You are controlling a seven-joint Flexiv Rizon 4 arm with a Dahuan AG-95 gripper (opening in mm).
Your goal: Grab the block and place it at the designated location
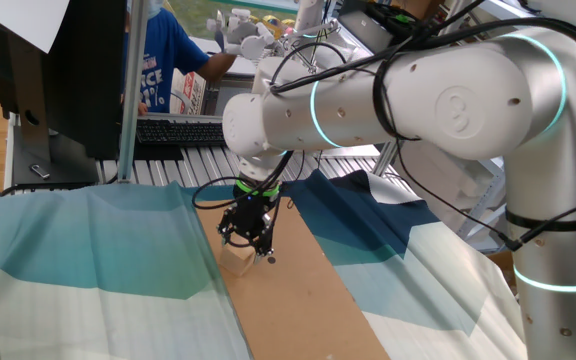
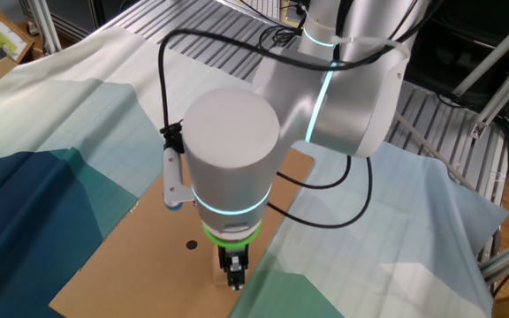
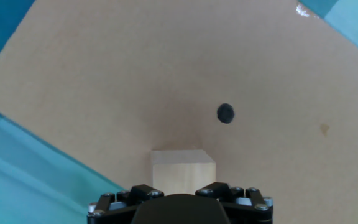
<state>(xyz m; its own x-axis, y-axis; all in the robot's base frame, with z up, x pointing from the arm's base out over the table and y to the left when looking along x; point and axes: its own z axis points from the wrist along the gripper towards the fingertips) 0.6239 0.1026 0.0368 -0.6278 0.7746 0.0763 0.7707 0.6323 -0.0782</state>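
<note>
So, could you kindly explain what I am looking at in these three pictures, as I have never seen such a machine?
It is a white jointed robot arm at a table. Two pictures come from fixed cameras on different sides; the third comes from a camera on the arm's hand, looking along its fingers. At the arm's end is a black two-finger pincer. On the table lie blue-green cloths and a flat brown cardboard sheet. On the cardboard are a small pale tan wooden cube, just at the pincer, and a tiny round black dot a little apart from it. Whether the pincer grips the cube, I cannot tell.
</note>
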